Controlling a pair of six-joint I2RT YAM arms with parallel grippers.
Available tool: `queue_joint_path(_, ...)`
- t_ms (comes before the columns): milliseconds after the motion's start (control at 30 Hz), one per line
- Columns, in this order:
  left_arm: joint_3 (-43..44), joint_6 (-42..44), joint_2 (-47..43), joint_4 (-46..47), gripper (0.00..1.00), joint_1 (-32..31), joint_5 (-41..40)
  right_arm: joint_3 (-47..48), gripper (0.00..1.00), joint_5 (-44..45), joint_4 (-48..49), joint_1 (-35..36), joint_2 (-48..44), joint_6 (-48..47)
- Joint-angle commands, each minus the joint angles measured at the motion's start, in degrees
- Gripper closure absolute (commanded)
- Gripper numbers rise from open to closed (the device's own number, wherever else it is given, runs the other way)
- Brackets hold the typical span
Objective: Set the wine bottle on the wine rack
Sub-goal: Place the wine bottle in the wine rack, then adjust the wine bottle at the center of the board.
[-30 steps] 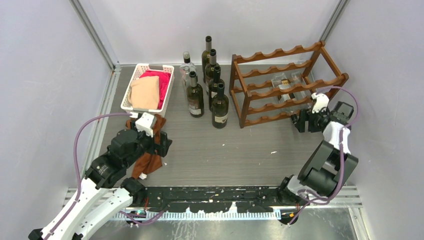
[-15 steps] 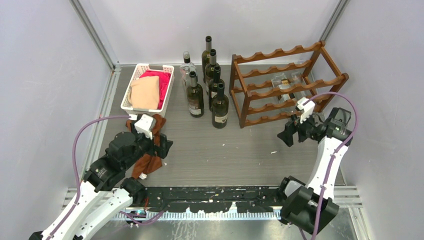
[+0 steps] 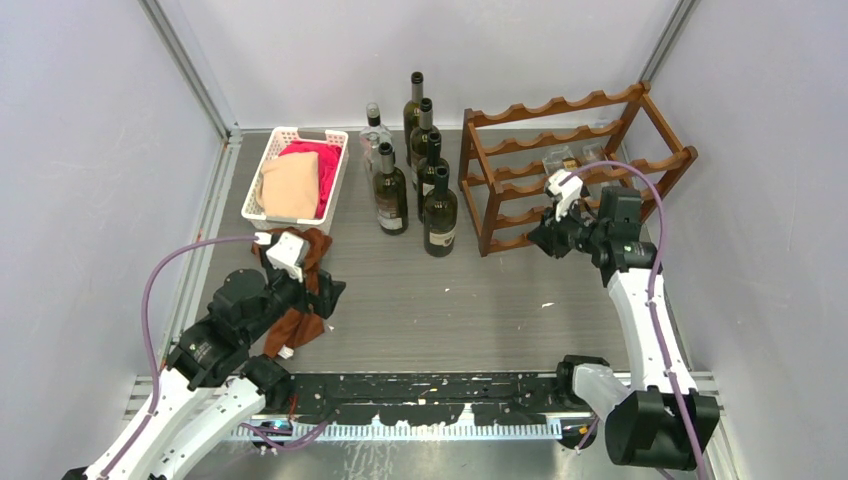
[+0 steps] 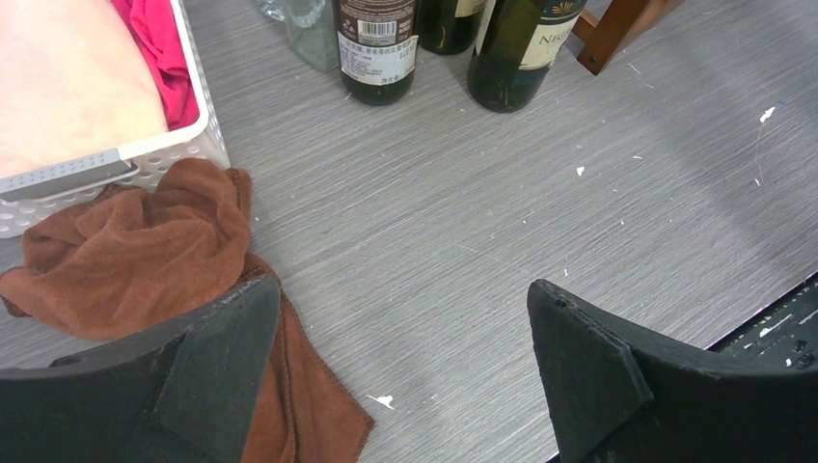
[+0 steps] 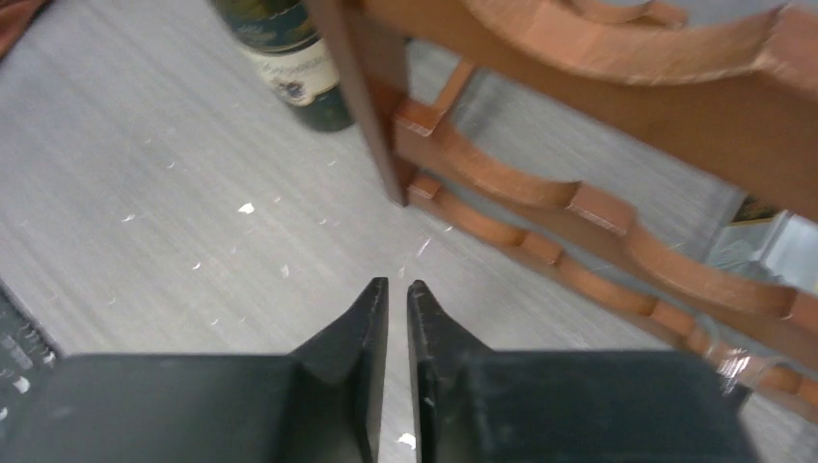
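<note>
The reddish-brown wine rack (image 3: 555,105) stands at the back right. A clear glass bottle (image 3: 567,163) lies on one of its middle tiers. Several dark wine bottles (image 3: 440,212) stand upright in a cluster left of the rack, along with one clear bottle. My right gripper (image 3: 540,240) hovers in front of the rack's lower left corner. In the right wrist view its fingers (image 5: 397,285) are nearly together with nothing between them, pointing at the floor beside the rack (image 5: 598,58) and a dark bottle (image 5: 289,58). My left gripper (image 4: 405,289) is open and empty above the floor, with bottles (image 4: 378,48) ahead.
A white slotted basket (image 3: 285,135) with pink and peach cloths sits at the back left. A brown cloth (image 3: 300,320) lies on the floor beneath my left gripper, next to the basket (image 4: 145,159). Grey walls close in on both sides and the back.
My right arm has swung left from the rack's right end to its front left corner, and its jaws have closed from wide apart. The left arm has barely moved.
</note>
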Motion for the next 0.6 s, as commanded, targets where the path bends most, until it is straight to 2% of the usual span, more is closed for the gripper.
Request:
queue_joint_path(0,-0.14,1.47,1.17,3.60,0.01,0.31,-0.15,-2.21,0.90,12.16,18.82,5.22,0.55,13.82)
queue_joint_path(133,0.06,2.02,2.57,3.57,0.02,0.78,-0.23,-5.05,0.96,22.65,26.34,13.43,1.55,17.25)
queue_joint_path(333,-0.08,2.25,2.97,3.69,0.02,2.20,0.46,-8.24,0.97,39.25,37.54,21.74,2.18,22.38)
queue_joint_path(567,-0.19,2.21,3.56,4.05,0.03,3.12,2.22,-11.20,0.97,43.72,45.56,26.82,3.12,24.17)
